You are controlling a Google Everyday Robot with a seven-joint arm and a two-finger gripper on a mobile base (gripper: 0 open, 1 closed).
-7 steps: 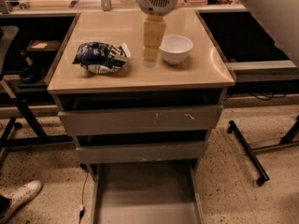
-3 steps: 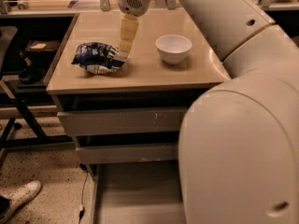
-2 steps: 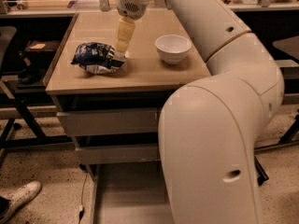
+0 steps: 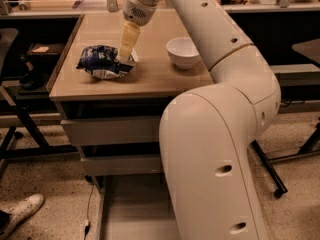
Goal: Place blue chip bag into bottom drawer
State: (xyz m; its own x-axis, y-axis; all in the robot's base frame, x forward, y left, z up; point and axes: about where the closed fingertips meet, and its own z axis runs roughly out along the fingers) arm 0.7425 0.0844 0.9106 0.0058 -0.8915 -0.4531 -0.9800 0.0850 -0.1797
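Observation:
The blue chip bag lies crumpled on the left part of the wooden tabletop. My gripper points down from the white arm, and its tip is at the bag's right end, touching or just over it. The bottom drawer is pulled out near the floor below the table. Its grey floor shows, and my arm's big white link hides its right part.
A white bowl stands on the tabletop to the right of the gripper. Two closed grey drawer fronts sit above the open one. A shoe is at the bottom left, a dark chair is on the left, and a black stand leg is on the right.
My gripper has moved left from between the bag and the bowl, down to the bag's right end. My arm now covers much of the right side of the view.

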